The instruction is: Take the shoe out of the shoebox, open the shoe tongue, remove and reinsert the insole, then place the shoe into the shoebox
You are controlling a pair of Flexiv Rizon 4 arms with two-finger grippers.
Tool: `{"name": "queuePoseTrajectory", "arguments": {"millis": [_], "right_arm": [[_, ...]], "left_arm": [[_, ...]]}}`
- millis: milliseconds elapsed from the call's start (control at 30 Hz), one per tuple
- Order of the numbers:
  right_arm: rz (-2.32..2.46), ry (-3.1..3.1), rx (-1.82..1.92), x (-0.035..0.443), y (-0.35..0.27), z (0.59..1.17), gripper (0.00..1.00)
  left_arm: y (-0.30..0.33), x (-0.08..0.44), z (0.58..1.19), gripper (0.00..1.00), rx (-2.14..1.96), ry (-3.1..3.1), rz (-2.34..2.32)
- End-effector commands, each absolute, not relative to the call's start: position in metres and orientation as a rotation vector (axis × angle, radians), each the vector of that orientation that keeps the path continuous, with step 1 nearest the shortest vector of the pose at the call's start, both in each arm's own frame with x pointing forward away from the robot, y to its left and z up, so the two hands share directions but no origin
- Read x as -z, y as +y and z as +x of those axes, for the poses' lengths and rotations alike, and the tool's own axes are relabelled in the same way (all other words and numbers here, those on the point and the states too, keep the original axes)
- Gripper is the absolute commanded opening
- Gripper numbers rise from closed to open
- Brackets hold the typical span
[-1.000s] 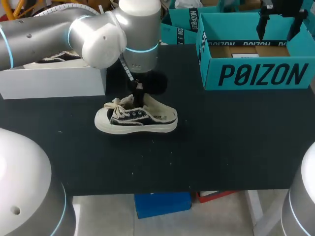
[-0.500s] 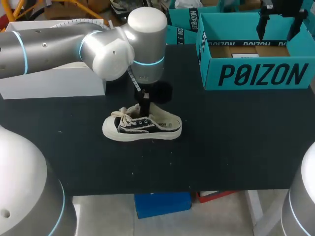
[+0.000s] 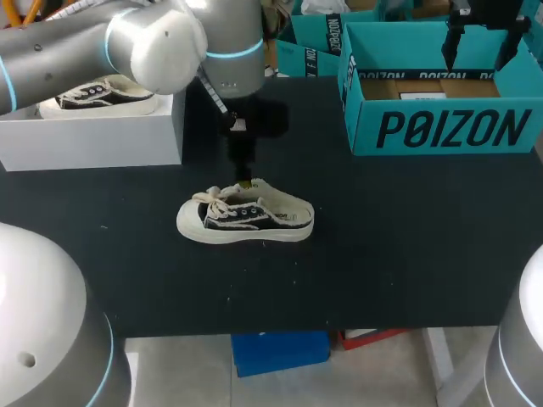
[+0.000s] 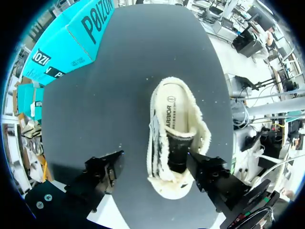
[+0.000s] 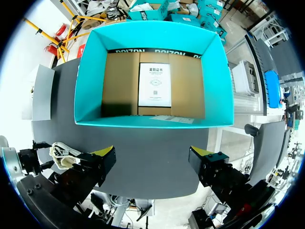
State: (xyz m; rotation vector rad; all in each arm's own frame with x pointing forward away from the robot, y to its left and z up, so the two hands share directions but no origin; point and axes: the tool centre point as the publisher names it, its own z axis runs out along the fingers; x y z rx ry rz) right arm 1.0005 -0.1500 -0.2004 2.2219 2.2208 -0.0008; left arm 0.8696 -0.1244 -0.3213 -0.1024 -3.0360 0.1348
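Note:
A small black-and-cream sneaker (image 3: 246,216) lies on the black table (image 3: 382,254), toe toward the left. My left gripper (image 3: 243,174) hangs just above its mouth, open and holding nothing. In the left wrist view the sneaker (image 4: 174,138) sits below and between the spread fingers of that gripper (image 4: 155,171), with its fleecy lining and insole showing. The open teal shoebox (image 3: 441,127) stands at the back right. My right gripper (image 3: 479,42) hovers over it, open and empty. The right wrist view looks between that gripper's (image 5: 152,157) fingers into the shoebox (image 5: 90,71), where only a paper sheet lies.
A white box (image 3: 93,140) at the back left carries a second sneaker (image 3: 97,93). Another teal box (image 3: 310,47) stands behind the shoebox's left corner. The table's front edge runs well below the sneaker.
My left gripper first dragged the sneaker slightly right, then opened, let go of it and rose. The left arm swung back, uncovering the white box and second sneaker. The right arm stayed still.

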Motion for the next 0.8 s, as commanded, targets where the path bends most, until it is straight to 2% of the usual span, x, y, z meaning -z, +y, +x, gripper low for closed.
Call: {"name": "queuePoseTrajectory", "arguments": {"millis": [33, 233, 800], "right_arm": [[2.222, 2.221, 0.002, 0.200, -0.150, 1.001, 1.00], [2.222, 2.221, 0.002, 0.200, -0.150, 1.001, 1.00], [2.222, 2.221, 0.002, 0.200, -0.150, 1.001, 1.00]], "left_arm": [[-0.078, 0.274, 0.854, 1.00, -0.327, -3.041, -0.054], [-0.052, 0.262, 0.844, 1.00, -0.510, -2.993, -0.039], [0.003, 0.277, 0.813, 1.00, -0.777, -2.840, -0.076]]}}
